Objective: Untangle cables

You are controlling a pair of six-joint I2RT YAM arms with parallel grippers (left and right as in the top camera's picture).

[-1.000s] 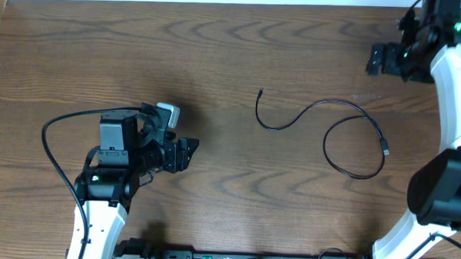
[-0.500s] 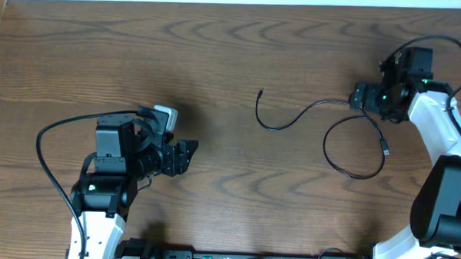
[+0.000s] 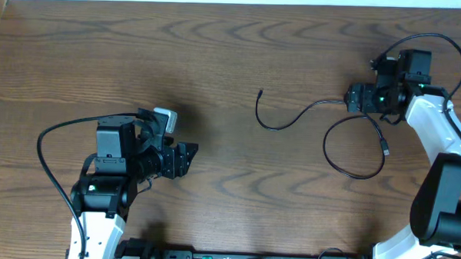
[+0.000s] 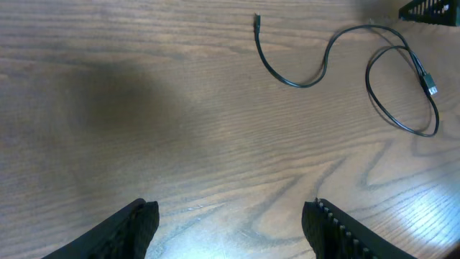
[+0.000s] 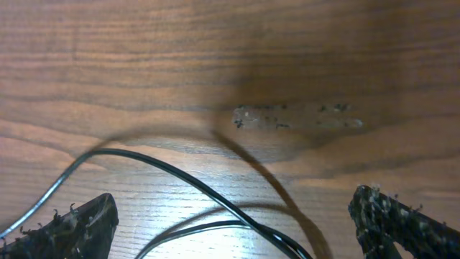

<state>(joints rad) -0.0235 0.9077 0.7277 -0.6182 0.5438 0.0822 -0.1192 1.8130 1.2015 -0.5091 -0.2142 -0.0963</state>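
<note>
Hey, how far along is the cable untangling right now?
Done: one black cable lies alone, both ends free. In hand: the open right claw hovers over its loop, gripping nothing. Remaining: the loop crosses itself and needs straightening; the left claw is open, empty.

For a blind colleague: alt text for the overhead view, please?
One thin black cable lies in a loose curve and loop on a wooden table. The right gripper hangs over its loop, jaws open; the left gripper sits apart.
</note>
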